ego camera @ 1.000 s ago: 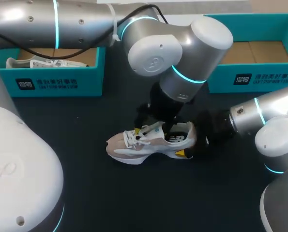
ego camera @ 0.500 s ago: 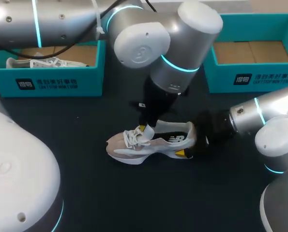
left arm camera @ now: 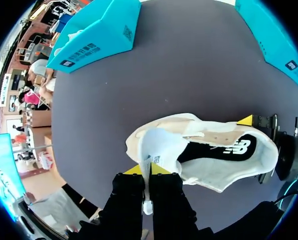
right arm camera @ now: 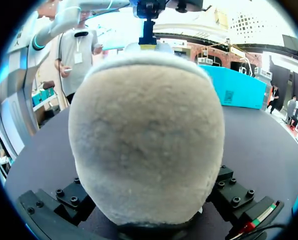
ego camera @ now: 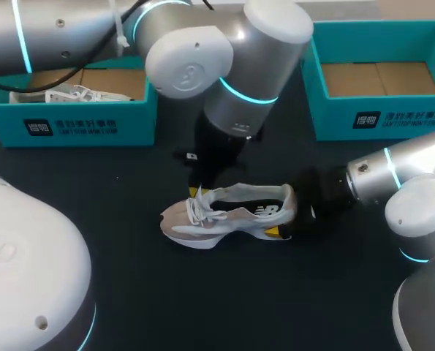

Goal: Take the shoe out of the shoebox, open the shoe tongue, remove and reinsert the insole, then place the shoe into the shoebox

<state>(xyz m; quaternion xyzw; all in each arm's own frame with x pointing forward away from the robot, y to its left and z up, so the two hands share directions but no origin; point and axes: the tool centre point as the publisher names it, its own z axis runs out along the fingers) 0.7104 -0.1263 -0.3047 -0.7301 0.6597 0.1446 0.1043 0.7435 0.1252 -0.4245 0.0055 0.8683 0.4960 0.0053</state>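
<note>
The beige and white lace-up sneaker [ego camera: 228, 216] stands on its sole on the black table [ego camera: 202, 292], outside both boxes. It is in front of the gap between the left teal cardboard shoebox [ego camera: 85, 126] and the right teal cardboard shoebox [ego camera: 381, 117].

The left end effector [left arm camera: 146, 171] has its yellow tips closed together, pinching the edge of the white shoe tongue [left arm camera: 161, 145], which is lifted up.

The right end effector [ego camera: 290, 213] is spread to heel width and clamps the sneaker's heel from both sides.
</note>
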